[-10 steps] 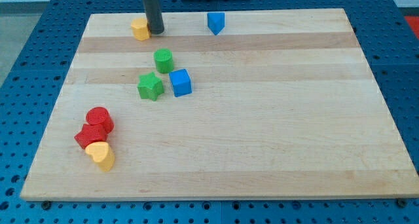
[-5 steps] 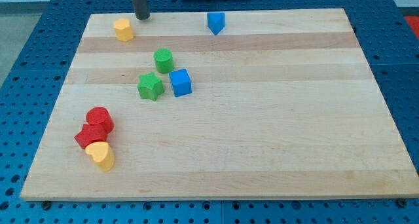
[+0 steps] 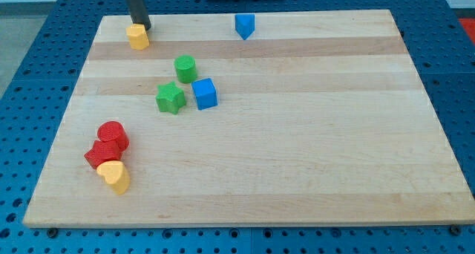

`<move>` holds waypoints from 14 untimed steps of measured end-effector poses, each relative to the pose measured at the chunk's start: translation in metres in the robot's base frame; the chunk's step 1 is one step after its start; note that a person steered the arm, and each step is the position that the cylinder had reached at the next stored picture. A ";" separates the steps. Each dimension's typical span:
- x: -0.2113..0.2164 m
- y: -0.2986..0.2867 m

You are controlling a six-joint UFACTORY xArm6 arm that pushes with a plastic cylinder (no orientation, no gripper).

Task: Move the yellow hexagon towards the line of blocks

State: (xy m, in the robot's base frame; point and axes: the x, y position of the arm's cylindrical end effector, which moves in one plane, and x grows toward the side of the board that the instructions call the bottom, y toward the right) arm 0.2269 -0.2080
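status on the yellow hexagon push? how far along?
Done: little. The yellow hexagon sits near the board's top-left corner, far from the line of red cylinder, red block and yellow heart.
In hand: my tip is just above it, toward the view's top.
Left: nearly the whole push down-left.

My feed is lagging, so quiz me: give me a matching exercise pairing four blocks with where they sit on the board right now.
Blocks:
1. yellow hexagon
2. blue cube
3. yellow heart
4. green star

Places:
A. just left of the blue cube
B. top left, right below my tip
C. bottom left, under the red blocks
D. just right of the green star

Pairs: 1-B, 2-D, 3-C, 4-A
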 end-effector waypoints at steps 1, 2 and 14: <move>0.012 -0.003; 0.024 -0.008; 0.239 -0.008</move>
